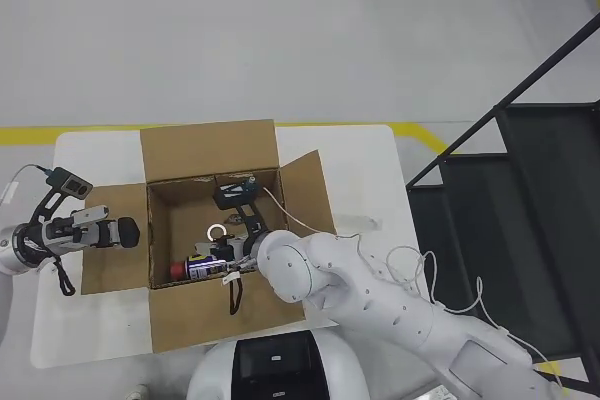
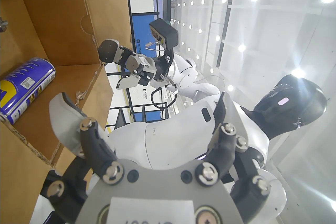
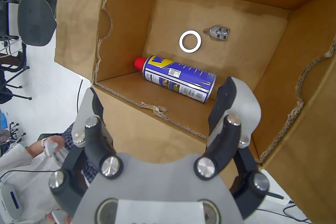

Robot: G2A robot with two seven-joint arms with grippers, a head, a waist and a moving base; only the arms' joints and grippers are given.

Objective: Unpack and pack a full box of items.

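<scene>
A white table (image 1: 365, 160), standing on a pale floor crossed by a yellow line (image 1: 40, 133), is carrying the open cardboard box (image 1: 210, 150). Your right gripper (image 3: 162, 104) is hovering above the box's robot-side wall, its fingers spread wide and holding nothing. Your left gripper (image 1: 113, 226) is hovering over the box's left flap, also wide open and empty.

Lying on the box floor are a blue spray can (image 3: 178, 78) on its side close to the robot-side wall, a white ring (image 3: 181, 41) toward the box's middle, and a small metal fitting (image 3: 219, 33) just beside the ring.

You are probably going for the can. Be turning the wrist until the fingers are straddling its round body across, not along. Because it is sitting close to the wall, be lowering straight down and keeping the nearer finger off the cardboard. Be closing at mid-body, since the can is likely to roll.
</scene>
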